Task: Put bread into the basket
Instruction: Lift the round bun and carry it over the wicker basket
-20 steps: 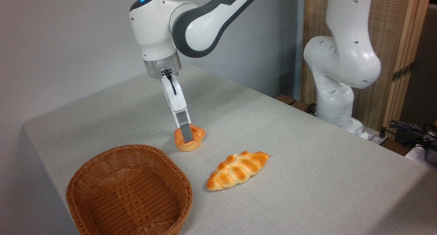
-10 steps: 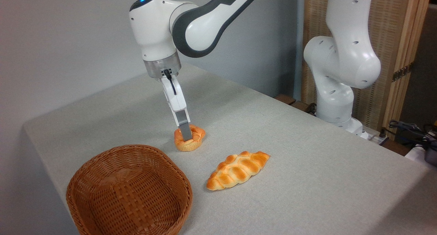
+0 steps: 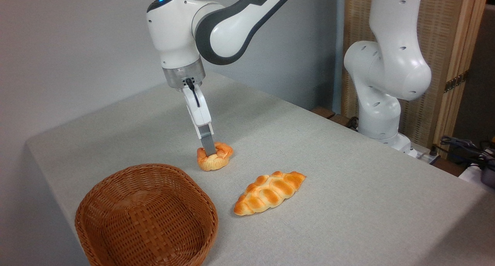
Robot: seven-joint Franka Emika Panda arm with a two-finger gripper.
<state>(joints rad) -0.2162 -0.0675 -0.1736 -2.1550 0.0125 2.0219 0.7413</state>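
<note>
Plain grey wall (image 3: 77,45) behind, pale grey cloth-covered counter (image 3: 348,188) fills most of view. Woven screen (image 3: 441,45) with wood frame back right, cables (image 3: 464,146) tangled low by it. Soft even light.

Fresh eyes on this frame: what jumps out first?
The white robot arm reaching down from the top, its gripper pinching the small round bun at mid-table; the bun looks squeezed at the top. Then the two orange-brown accents on the grey table: an empty wicker basket at the lower left, just in front of the bun, and a braided loaf lying to the basket's right.
</note>
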